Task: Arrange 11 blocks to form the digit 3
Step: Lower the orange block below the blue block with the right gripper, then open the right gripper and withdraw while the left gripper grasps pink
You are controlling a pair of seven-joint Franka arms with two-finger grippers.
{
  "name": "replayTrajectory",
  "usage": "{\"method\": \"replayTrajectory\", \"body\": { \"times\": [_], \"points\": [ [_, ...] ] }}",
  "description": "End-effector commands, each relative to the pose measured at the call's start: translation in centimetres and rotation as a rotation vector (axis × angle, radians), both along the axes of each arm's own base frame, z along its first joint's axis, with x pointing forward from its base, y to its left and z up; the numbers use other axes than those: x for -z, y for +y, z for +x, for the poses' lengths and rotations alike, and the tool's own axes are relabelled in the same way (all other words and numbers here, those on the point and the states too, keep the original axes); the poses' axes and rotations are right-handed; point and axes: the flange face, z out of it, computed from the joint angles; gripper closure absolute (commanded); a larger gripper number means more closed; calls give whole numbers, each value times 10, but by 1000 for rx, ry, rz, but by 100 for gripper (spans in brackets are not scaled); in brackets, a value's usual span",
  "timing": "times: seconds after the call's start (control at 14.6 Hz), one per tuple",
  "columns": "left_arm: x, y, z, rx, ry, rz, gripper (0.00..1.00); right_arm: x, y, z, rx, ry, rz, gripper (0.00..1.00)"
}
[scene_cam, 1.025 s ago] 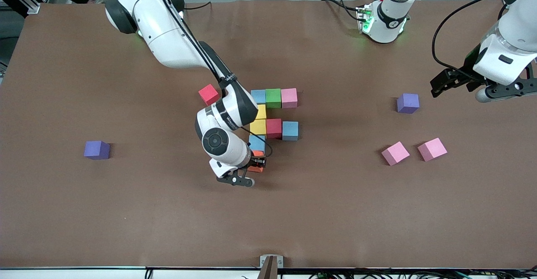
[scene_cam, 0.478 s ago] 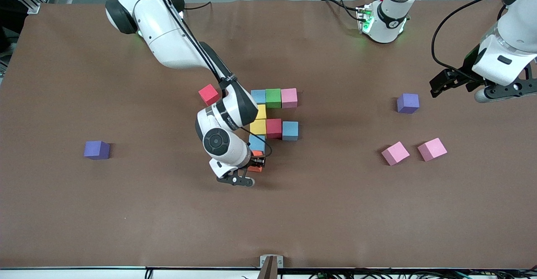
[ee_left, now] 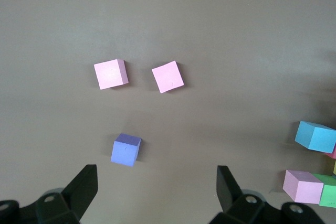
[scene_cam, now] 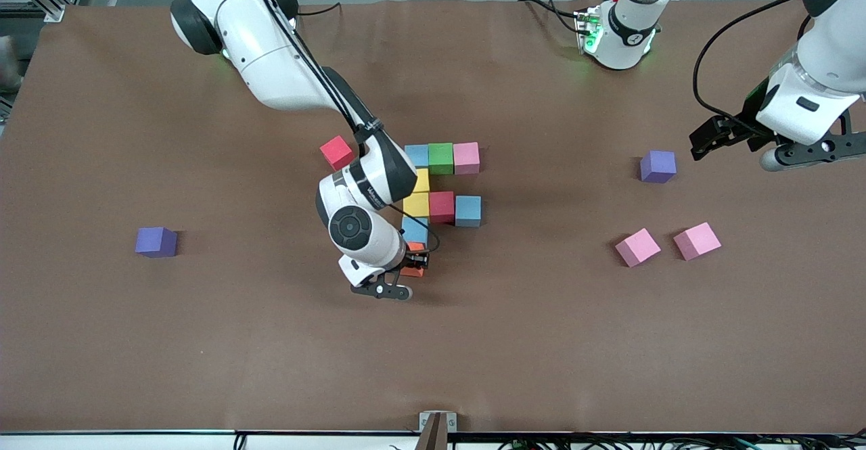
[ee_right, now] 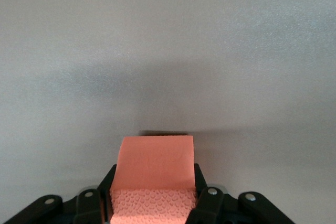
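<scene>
The right hand (scene_cam: 410, 265) grips the orange block (scene_cam: 413, 271) between its fingers, low over the brown counter (scene_cam: 203, 355), just below the light blue block (scene_cam: 414, 229) that ends the unfinished digit 3 nearest the front camera; in the right wrist view the orange block (ee_right: 154, 177) sits clamped between the textured pads (ee_right: 152, 205), a thin shadow under its leading edge. The figure so far stands mid-counter: a farthest row of light blue (scene_cam: 417, 155), green (scene_cam: 440, 158) and pink (scene_cam: 466, 158) cubes, a yellow cube (scene_cam: 422, 181) joining it to a middle row of yellow (scene_cam: 416, 204), red (scene_cam: 442, 206) and light blue (scene_cam: 468, 210). Another red cube (scene_cam: 336, 152) lies tilted, apart from the figure, beside the right arm. Two loose pink blocks (scene_cam: 637, 247) (scene_cam: 697, 241) wait toward the left arm's end of the counter, with a purple cube (scene_cam: 657, 166) farther from the camera than they are and a second purple cube (scene_cam: 156, 241) toward the right arm's end. The left hand (ee_left: 157, 192) hangs with its fingers spread wide and nothing between them, over the counter near the first purple cube (ee_left: 126, 149)
</scene>
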Motion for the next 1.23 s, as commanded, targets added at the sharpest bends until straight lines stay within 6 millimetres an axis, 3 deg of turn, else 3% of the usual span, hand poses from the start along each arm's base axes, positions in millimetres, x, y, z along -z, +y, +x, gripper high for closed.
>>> {"method": "replayTrajectory", "body": {
  "times": [0.0, 0.07, 0.41, 0.48, 0.82, 1.16],
  "points": [
    [35, -4, 22, 6, 18, -18, 0, 1, 4, -1, -12, -8, -12, 40],
    [52, -8, 28, 7, 27, -23, 0, 1, 5, -1, -13, -11, -10, 0],
    [147, -10, 42, 13, 12, -41, 0, 0, 8, -3, -5, -12, -3, 0],
    [184, -5, 51, 4, 27, -53, 0, 0, 9, -3, -6, -15, -2, 0],
    [250, 24, 73, -49, 21, -84, 0, -1, 9, -4, -2, -5, 4, 0],
    [310, 47, 83, -155, 30, -102, 0, -49, 3, 0, 0, 9, 21, 0]
  ]
}}
